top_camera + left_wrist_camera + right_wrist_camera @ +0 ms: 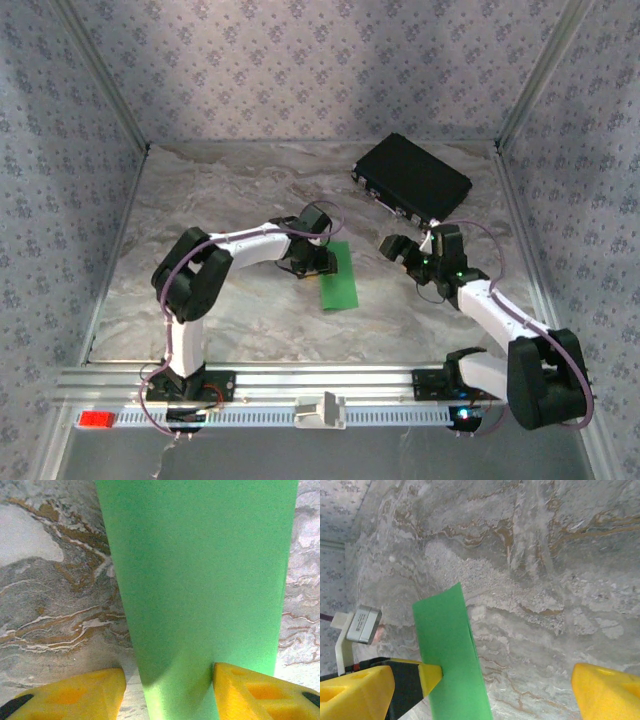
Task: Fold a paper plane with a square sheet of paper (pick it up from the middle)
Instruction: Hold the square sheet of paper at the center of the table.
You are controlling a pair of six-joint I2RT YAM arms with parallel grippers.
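The square sheet of paper (340, 275) is bright green and lies folded into a long strip on the marble table, just right of centre. My left gripper (312, 262) is down at the strip's left side. In the left wrist view the paper (200, 580) runs between the yellow fingers: the right finger (250, 692) touches it, while bare table shows between it and the left finger (75, 697). My right gripper (402, 250) hovers wide open to the right of the strip. In the right wrist view the paper (447, 650) shows a doubled edge, with a yellow fingertip (430, 675) on its left side.
A black rectangular case (412, 177) lies at the back right of the table. A small red block (97, 420) and a white fitting (320, 411) sit on the front rail. Patterned walls close in the back and both sides.
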